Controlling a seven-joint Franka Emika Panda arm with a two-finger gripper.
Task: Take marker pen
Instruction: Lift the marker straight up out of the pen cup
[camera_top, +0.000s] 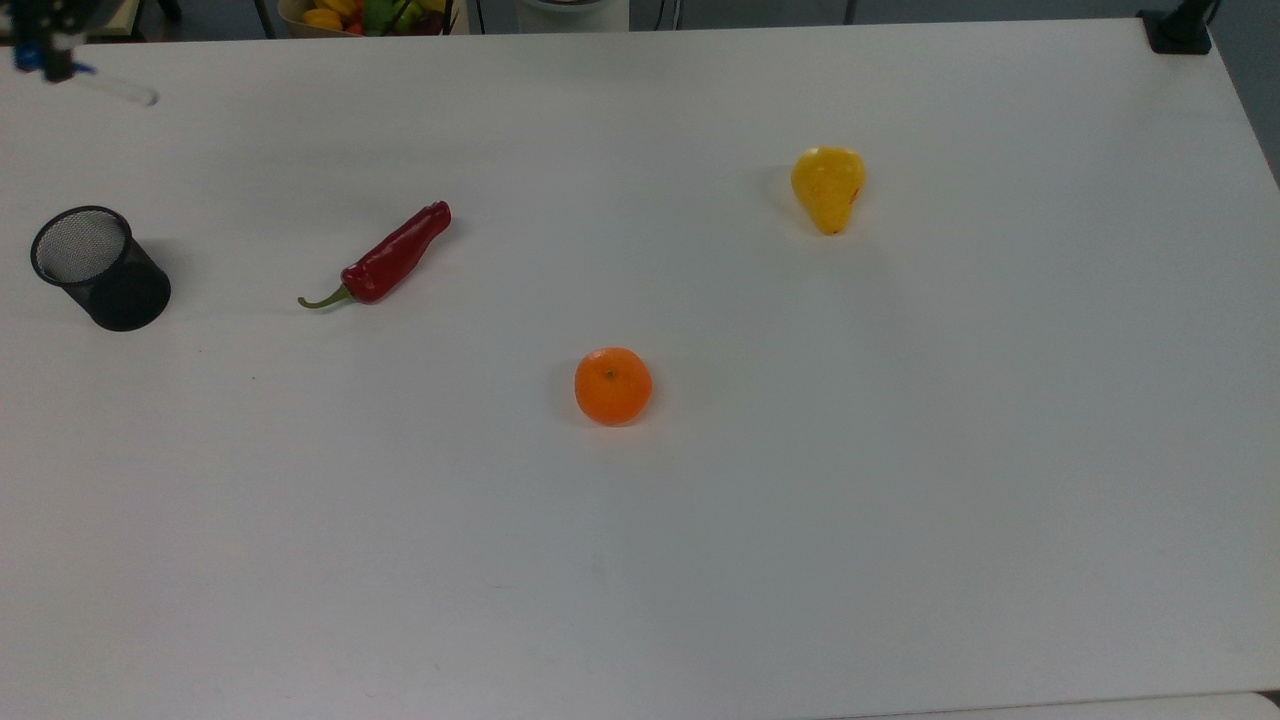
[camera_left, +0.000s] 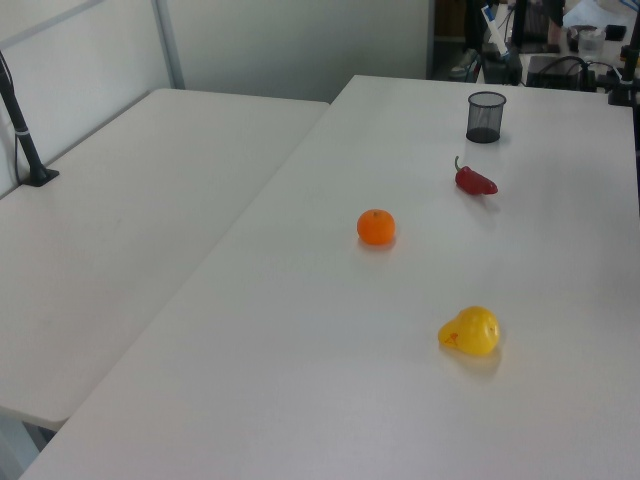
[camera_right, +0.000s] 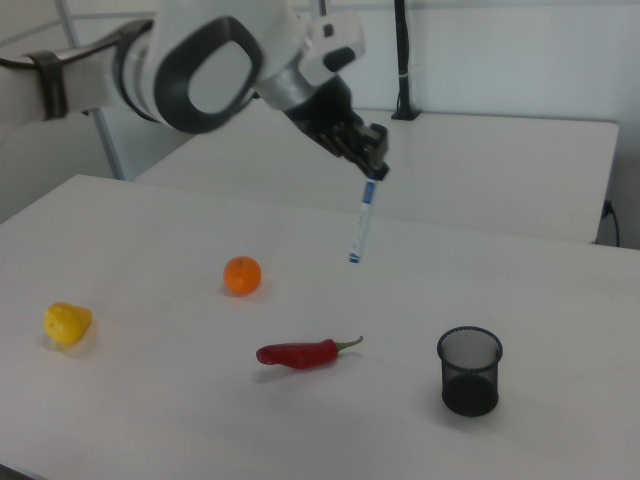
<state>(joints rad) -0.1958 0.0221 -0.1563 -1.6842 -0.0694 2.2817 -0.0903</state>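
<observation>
The table (camera_right: 560, 300) is wide and white, and the mesh cup (camera_right: 469, 371) serves here as the landmark. In the right view the arm (camera_right: 200, 65) reaches in high above the table, up and to the right view's left of the cup. Its gripper (camera_right: 372, 160) is closed on the top end of the marker pen (camera_right: 361, 222), which hangs almost upright in the air, well above the cup and apart from it, with the small blue end pointing down. In the top view the pen (camera_top: 115, 90) shows far behind the cup (camera_top: 95, 265).

I judge the pen to be light, stiff and smooth, so it may swing or slip when held at one end only; a hold nearer the middle of the barrel would be steadier.

The red pepper (camera_right: 300, 353) lies near the cup, the pear (camera_right: 66, 323) well apart, and the orange (camera_right: 242, 275) between them. All stay low on the table, so nothing seems to stand in the way of the pen
</observation>
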